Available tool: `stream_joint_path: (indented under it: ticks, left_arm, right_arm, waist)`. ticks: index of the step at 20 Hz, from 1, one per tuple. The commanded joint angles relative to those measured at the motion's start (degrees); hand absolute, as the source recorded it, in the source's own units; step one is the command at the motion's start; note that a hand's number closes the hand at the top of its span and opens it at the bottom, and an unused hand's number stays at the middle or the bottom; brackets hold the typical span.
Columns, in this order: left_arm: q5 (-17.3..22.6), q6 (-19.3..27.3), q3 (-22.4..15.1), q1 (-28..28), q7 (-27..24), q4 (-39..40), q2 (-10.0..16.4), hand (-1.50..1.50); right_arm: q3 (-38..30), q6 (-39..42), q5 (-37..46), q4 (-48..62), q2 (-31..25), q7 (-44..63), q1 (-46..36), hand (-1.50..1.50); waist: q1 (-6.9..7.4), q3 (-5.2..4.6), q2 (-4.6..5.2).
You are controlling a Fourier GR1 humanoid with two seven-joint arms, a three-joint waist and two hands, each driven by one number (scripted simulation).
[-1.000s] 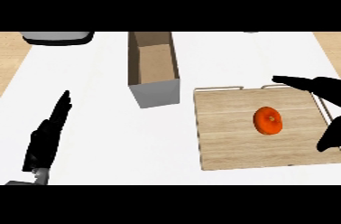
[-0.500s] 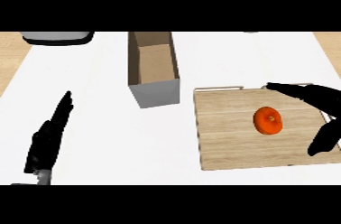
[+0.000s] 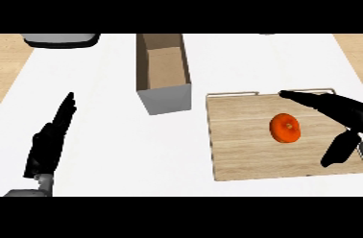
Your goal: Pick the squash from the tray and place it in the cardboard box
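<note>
The black right hand, fingers open, is reaching toward the round orange squash on the light wooden tray, likely needing to move closer next. The left hand is resting open, near left.

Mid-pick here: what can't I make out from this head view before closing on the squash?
Head view only:
Right hand: palm cut off by the right edge; its height above the squash cannot be judged.
Grey object, top left: cut off by the upper edge, unidentifiable.
</note>
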Motion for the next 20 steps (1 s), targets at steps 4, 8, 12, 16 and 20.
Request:
stream_joint_path:
  ticks: [4,8,12,16,20]
  left_arm:
    - [-1.9,-3.0,1.8,1.3,0.2,-2.5,-1.9,0.00]
    - [-4.0,-2.2,1.9,0.7,-3.2,3.3,-4.6,0.00]
    - [-3.2,-4.6,3.9,-0.1,-1.1,1.9,-3.2,0.00]
    - [-4.6,-4.5,4.1,1.3,-4.1,2.8,-5.5,0.00]
    - [-6.2,-4.5,3.6,1.4,-3.5,2.1,-6.9,0.00]
  right_arm:
    - [-1.2,-1.1,5.3,3.4,3.6,-2.0,-0.9,-1.50]
    - [-1.4,-0.7,7.0,5.9,5.2,-2.1,-3.2,-1.50]
    - [0.8,-2.8,10.4,6.8,7.0,-3.9,-2.9,-1.50]
    - [-0.6,-1.8,11.7,7.9,7.7,-4.2,-2.6,-1.50]
    - [-1.2,-2.0,12.2,7.8,6.3,-9.2,0.5,1.50]
  waist:
    - [0.15,0.00,0.02]
    - [0.11,-0.01,0.05]
    - [0.13,0.00,0.04]
    - [0.11,-0.01,0.04]
    - [-0.02,0.00,0.02]
